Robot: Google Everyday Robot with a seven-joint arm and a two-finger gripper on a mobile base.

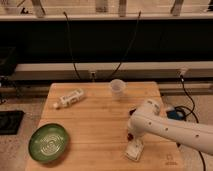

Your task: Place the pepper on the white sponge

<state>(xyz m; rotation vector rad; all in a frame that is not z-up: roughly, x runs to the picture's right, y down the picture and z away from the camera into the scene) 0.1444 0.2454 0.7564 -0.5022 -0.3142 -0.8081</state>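
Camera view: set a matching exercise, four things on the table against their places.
Things:
1 bottle
2 cup
3 plate
4 sponge

Places:
A near corner, picture's left
B far edge, middle
C far left, lying on its side
D near edge, right of middle, right by the gripper

Pairs: 1-C, 2-B, 3-A, 4-D

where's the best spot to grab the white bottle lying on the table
Grip the white bottle across mid-body from above: it lies on its side, slanting lower left to upper right, so jaws should span its narrow width. The gripper, shut, is across the table from it, by the white sponge.
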